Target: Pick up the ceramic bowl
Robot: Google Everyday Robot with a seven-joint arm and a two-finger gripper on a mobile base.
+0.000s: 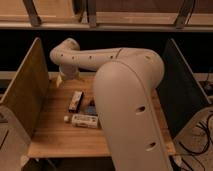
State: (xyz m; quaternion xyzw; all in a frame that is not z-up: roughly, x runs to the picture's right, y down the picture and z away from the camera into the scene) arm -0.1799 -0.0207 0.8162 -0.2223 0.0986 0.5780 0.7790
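Wooden tabletop (50, 136) shows me no ceramic bowl; my own arm (125, 100) probably hides it. The gripper (62, 79) hangs near the far-left corner, open, but the bowl's bearing from it is unknown.

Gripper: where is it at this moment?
Camera view: the gripper hangs over the far left corner of the wooden table, next to the left side panel, beyond the small box and the lying white bottle.
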